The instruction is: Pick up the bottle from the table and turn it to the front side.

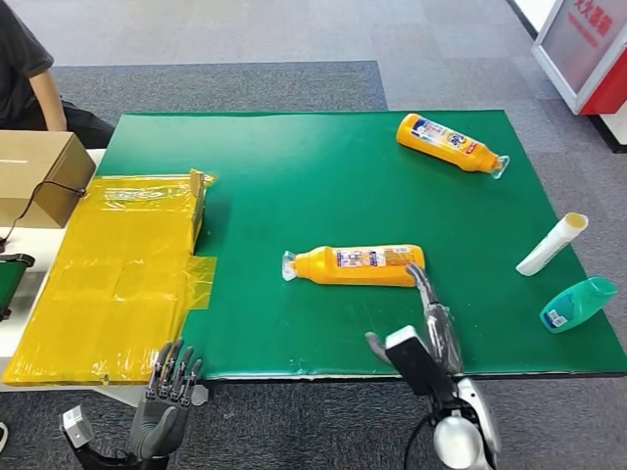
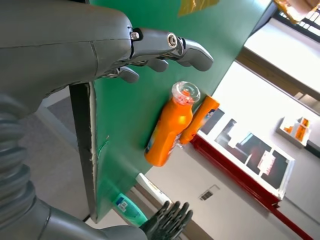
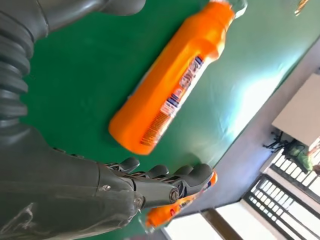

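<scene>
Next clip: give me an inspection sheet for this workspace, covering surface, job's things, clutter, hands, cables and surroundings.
Surface: green table, with yellow sheets at its left end.
Job's things: near bottle lies on its side, cap toward the sheets, label showing.
Clutter: far bottle on its side; white tube; teal bottle at the right edge.
Hands: right hand is open, fingertips at the near bottle's base, not gripping; left hand is open, below the front edge.
Cables: black cable over a cardboard box.
Surroundings: grey carpet; a person at far left; red-and-white stand.
</scene>
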Motion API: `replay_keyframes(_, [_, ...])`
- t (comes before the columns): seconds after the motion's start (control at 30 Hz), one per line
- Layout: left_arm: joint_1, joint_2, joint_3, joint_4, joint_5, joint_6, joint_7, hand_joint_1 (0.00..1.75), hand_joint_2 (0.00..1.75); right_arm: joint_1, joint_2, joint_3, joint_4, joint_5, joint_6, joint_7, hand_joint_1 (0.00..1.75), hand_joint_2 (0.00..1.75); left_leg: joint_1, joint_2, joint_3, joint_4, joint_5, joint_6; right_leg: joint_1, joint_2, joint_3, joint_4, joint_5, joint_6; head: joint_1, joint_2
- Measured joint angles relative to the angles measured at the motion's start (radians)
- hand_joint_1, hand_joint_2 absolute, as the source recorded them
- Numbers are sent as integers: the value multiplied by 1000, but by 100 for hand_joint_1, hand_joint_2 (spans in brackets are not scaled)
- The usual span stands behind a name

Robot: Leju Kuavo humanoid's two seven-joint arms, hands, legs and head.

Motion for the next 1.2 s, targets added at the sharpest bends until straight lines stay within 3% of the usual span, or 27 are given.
replay_keyframes(0.3, [-96, 32, 0, 59, -13, -60, -14, 0, 175, -373, -66, 110, 228, 216, 79, 213, 0, 175, 0, 0, -2, 0, 7, 1, 0, 0, -2, 0, 7, 1, 0, 0])
replay_keyframes(0.57, [-119, 38, 0, 70, -13, -73, -15, 0, 175, -506, -88, 163, 369, 239, 98, 239, 0, 175, 0, -1, -3, 0, 7, 1, 0, 0, -2, 0, 6, 1, 0, 0])
replay_keyframes(0.83, [-138, 42, 0, 89, -28, -88, -15, 0, 175, -700, -98, 228, 667, 300, 143, 274, 0, 175, 0, -1, -3, 0, 8, 1, 0, 0, -2, 0, 7, 1, 0, 0])
replay_keyframes(1.03, [-153, 43, 2, 107, -40, -108, -15, 0, 175, -869, -100, 295, 963, 351, 283, 293, 0, 175, 0, -1, -3, 0, 8, 1, 0, -1, -2, 0, 7, 1, 0, 0])
replay_keyframes(1.2, [-160, 45, 5, 118, -53, -121, -15, 0, 175, -946, -116, 339, 1114, 366, 364, 284, 0, 175, 0, -1, -3, 0, 8, 1, 0, -1, -2, 0, 7, 1, 0, 0])
